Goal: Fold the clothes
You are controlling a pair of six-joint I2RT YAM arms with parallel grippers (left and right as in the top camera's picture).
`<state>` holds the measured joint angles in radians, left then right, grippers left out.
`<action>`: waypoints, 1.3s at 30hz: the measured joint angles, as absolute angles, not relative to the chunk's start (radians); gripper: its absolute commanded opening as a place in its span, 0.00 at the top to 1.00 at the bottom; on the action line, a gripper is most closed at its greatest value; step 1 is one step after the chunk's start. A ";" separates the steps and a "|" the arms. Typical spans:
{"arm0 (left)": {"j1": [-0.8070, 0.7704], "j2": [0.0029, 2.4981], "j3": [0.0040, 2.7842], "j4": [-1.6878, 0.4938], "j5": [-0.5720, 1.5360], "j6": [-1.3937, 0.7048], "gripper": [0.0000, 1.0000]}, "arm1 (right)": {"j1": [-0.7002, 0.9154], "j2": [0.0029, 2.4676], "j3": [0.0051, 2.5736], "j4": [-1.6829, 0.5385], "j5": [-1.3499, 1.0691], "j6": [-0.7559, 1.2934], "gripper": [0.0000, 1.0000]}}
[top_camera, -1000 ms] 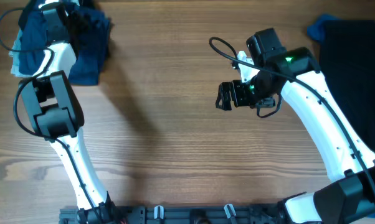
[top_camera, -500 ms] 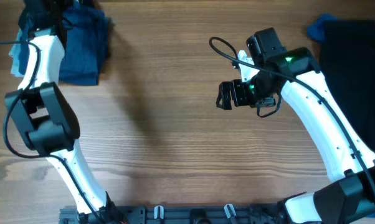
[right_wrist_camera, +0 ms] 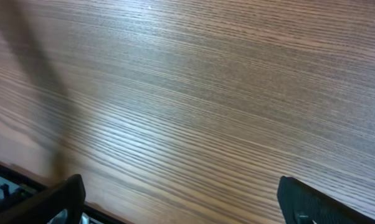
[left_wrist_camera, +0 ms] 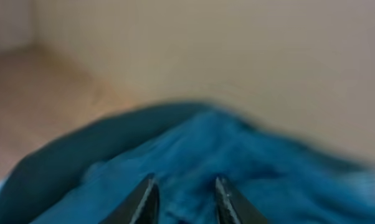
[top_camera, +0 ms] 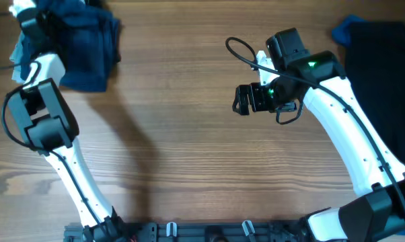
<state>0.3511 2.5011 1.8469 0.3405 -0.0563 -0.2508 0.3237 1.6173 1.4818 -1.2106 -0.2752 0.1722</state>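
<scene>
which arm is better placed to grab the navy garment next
Left, probably: the left claw sits right at the navy garment in the far-left corner; the right claw hangs open over bare table, far off.

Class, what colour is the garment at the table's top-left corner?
The garment is dark navy; best overhead.

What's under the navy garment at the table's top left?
Only pale blue fabric shows at the left edge of the navy garment, on the wooden table. How far it runs underneath is covered; the left arm hides part of it.

Wooden table [top_camera: 189, 134], navy garment [top_camera: 88, 57], black garment [top_camera: 384, 60]
</scene>
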 measured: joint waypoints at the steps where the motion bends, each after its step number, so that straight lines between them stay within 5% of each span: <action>1: 0.363 2.513 1.847 0.330 -0.055 -0.251 0.57 | 0.324 1.617 1.482 -1.210 -0.275 0.175 0.00; 7: 0.395 2.496 1.847 0.299 0.025 -0.245 0.00 | 0.324 1.617 1.482 -1.211 -0.275 0.187 0.01; 22: 0.367 1.840 1.848 -0.095 0.360 -0.282 0.00 | 0.324 1.576 1.480 -1.131 -0.223 0.245 0.01; 39: 0.353 1.179 1.848 -0.974 0.643 -0.156 0.00 | 0.324 0.939 1.480 -1.348 -0.173 0.312 0.01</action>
<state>0.3527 1.1790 1.8484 -0.9745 0.6426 -0.1562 0.3237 0.9390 1.4799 -1.3476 -0.1734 0.3119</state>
